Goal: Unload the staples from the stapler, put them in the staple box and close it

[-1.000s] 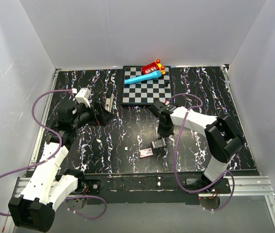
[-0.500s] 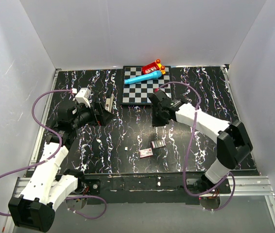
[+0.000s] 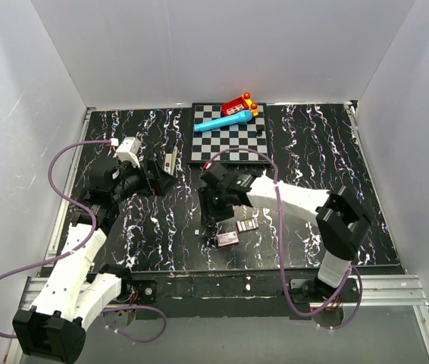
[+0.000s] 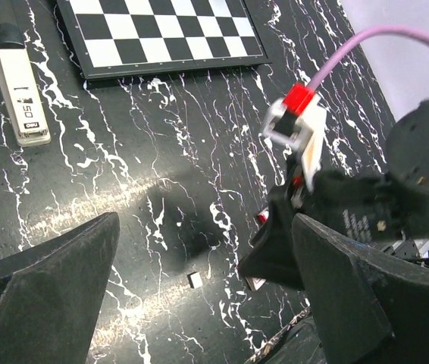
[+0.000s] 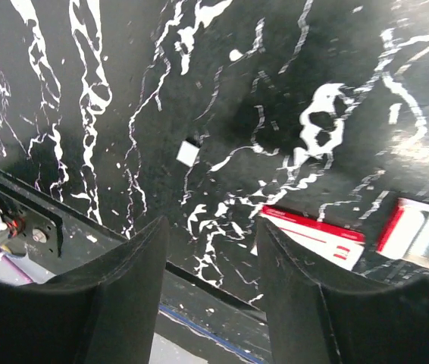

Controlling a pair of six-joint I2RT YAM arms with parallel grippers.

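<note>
Overhead and wrist views of a black, white-veined worktop (image 3: 313, 144). The stapler (image 3: 170, 161) lies on the worktop at far left, just left of the checkerboard (image 3: 228, 135) and apart from it, its long axis running near to far. The left fingers (image 4: 55, 288) stand wide open just near of the stapler, holding nothing and not touching it.

The right fingers (image 5: 123, 296) are parted with nothing between them, hanging over the near centre of the worktop. Just beyond their tips lies 1 small pale piece, probably the staples (image 5: 188, 153), too small to make out its ridges. It is not touching either finger.

To its right lie a white-and-red box (image 5: 313, 236) and, just right of that, a red-edged tray (image 5: 423, 233). A blue marker (image 3: 222, 121) and a red toy (image 3: 239, 103) rest at the checkerboard's far edge.
</note>
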